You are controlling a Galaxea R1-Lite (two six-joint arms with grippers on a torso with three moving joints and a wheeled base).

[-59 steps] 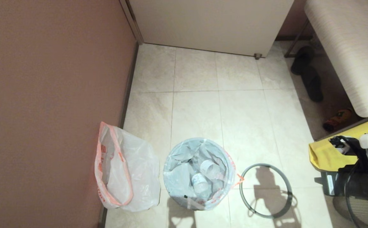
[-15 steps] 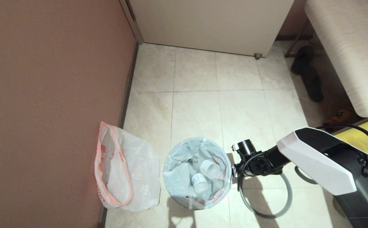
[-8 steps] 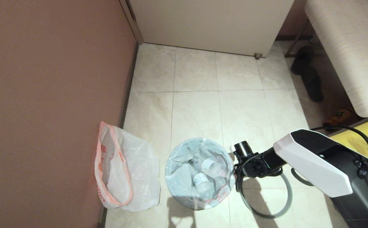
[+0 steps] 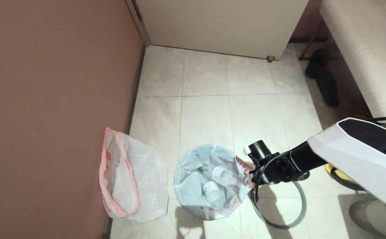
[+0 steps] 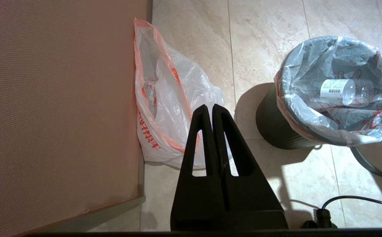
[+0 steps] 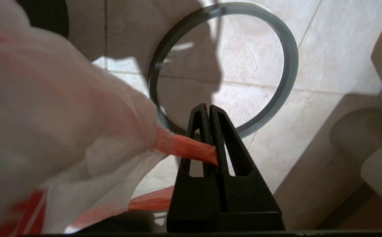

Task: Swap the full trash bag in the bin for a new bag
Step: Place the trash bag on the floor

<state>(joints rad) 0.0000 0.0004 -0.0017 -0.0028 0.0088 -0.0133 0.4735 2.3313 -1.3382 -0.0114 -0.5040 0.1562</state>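
The full trash bag (image 4: 209, 182) sits in the black bin (image 5: 276, 128), with a bottle (image 5: 339, 90) and cups showing through its film. My right gripper (image 6: 208, 107) is shut on the bag's pink-red rim band (image 6: 191, 149) at the bin's right edge, and the film is drawn up toward it. In the head view the right gripper (image 4: 252, 175) lies under the wrist beside the bin. The new bag (image 4: 130, 179) stands open against the wall, left of the bin. My left gripper (image 5: 212, 107) hangs shut and empty above the new bag (image 5: 171, 98).
The bin's grey hoop (image 4: 299, 205) lies flat on the floor right of the bin. A brown wall (image 4: 47, 99) runs along the left. A white door (image 4: 219, 23) stands behind, with a bench (image 4: 362, 49), dark slippers (image 4: 326, 86) and a yellow fabric bag (image 4: 334, 170) at the right.
My right gripper has closed on the full bag's rim band. The right arm has come down and the bag's right edge has lifted toward it. The left arm has not moved.
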